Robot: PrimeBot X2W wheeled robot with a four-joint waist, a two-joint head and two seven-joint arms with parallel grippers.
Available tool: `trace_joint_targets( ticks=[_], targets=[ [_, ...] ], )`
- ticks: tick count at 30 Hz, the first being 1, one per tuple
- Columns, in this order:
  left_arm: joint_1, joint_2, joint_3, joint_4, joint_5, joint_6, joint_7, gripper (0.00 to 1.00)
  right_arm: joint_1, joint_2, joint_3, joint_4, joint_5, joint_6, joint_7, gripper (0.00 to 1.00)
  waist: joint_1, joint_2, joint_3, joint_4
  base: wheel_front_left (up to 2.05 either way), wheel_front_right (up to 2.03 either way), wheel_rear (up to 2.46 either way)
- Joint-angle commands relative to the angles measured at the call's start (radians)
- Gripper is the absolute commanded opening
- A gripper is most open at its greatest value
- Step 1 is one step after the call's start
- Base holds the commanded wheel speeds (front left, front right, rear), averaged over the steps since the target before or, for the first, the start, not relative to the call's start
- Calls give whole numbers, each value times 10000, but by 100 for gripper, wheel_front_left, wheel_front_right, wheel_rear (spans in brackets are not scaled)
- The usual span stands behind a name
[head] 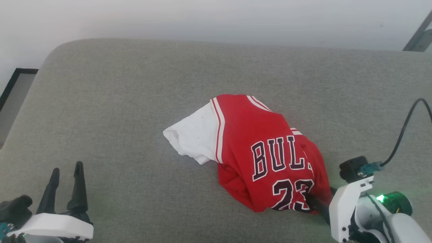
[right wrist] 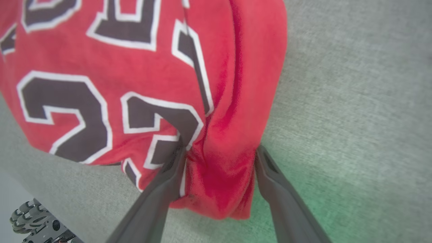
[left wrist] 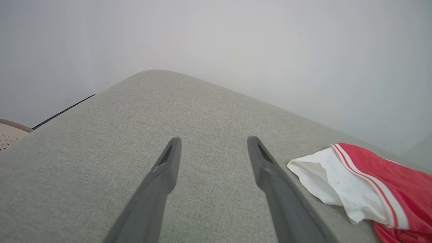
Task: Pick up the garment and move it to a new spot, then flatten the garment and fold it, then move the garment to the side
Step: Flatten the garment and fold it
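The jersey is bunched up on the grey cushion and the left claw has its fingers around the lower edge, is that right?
Not quite: it is the right claw, open, that straddles the lower edge of the jersey, as the right wrist view shows. The left claw hangs apart from it. The jersey is bunched up on the grey cushion.

The garment (head: 256, 148) is soft matt cloth, creased, its lettering a flat print. The cushion (head: 135, 101) is coarse-woven matt grey fabric. The left gripper (head: 67, 167) has matt dark fingers and a glossy white plastic shell.
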Motion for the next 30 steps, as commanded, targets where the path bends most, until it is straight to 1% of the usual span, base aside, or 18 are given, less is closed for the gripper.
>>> trace_joint_targets(
  ticks=[1, 10, 15, 17, 21, 25, 30],
  targets=[
    [154, 58, 63, -2, -90, 2, 8, 100, 103, -8, -112, -169, -104, -12, 62, 100, 0, 0, -53, -103, 0, 0, 0],
    [249, 99, 181, -96, -124, 32, -11, 100, 202, 122, -932, -1677, -235, -7, 113, 100, 0, 0, -110, -267, 0, 0, 0],
    [142, 84, 106, -163, -9, 65, -19, 100, -221, 169, -1386, -2242, -473, -7, -11, 100, 0, 0, 10, -160, 0, 0, 0],
    [37, 63, 35, -165, 11, 44, -18, 100, -486, 260, -1454, -2128, -472, -7, -20, 100, 0, 0, 89, -51, 0, 0, 0],
    [-211, 20, -204, -91, 33, -43, 2, 100, -1394, 209, -1365, -1364, -527, -7, 19, 100, 0, 0, 340, 356, 0, 0, 0],
    [-461, -29, -397, -25, 18, -101, 9, 100, -2066, -42, -1066, -420, -547, -6, 171, 100, 0, 0, 568, 788, 0, 0, 0],
    [-648, -94, -483, 113, -21, -141, -8, 100, -2671, -185, -577, 724, -161, -7, 671, 100, 0, 0, 796, 1187, 0, 0, 0]
  ],
)
